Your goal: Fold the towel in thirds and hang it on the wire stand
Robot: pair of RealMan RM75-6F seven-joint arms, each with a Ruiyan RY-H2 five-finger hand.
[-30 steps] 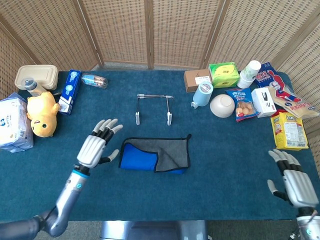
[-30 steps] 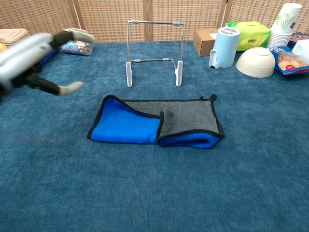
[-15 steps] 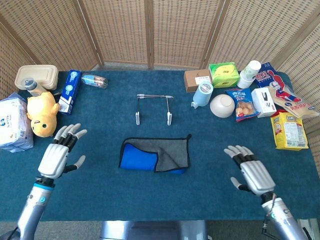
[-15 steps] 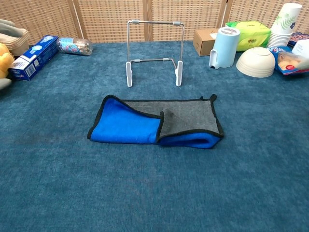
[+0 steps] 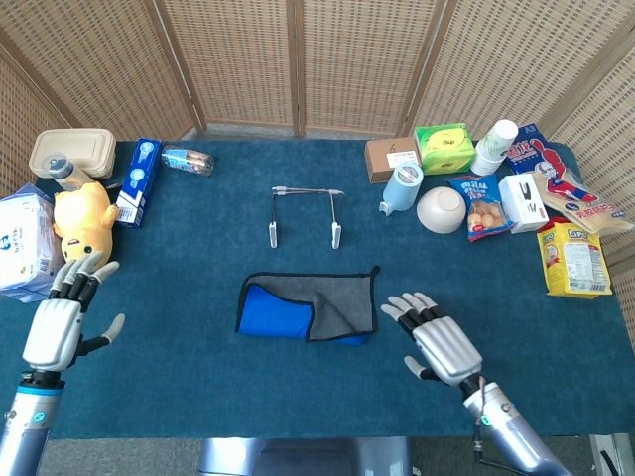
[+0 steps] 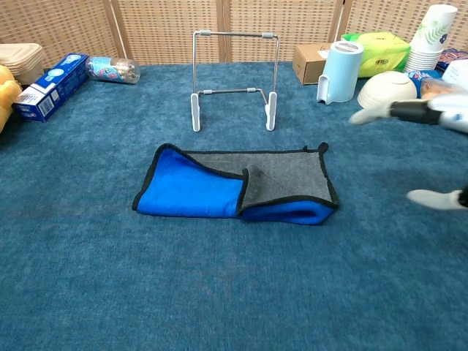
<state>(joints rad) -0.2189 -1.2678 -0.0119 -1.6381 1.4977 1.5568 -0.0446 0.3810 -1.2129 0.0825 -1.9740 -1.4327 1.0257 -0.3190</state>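
The towel, blue with a grey side and black edging, lies partly folded on the blue table in front of the wire stand. My right hand hovers open just right of the towel, fingers spread, not touching it. My left hand is open at the table's left edge, far from the towel, and shows only in the head view.
A yellow plush toy, tissue pack, blue box and lidded container crowd the left side. A light blue jug, bowl, cups, boxes and snack bags fill the back right.
My right hand has swept left from the table's right edge to just beside the towel. My left hand has drawn away from the towel to the left edge. The towel has not moved.
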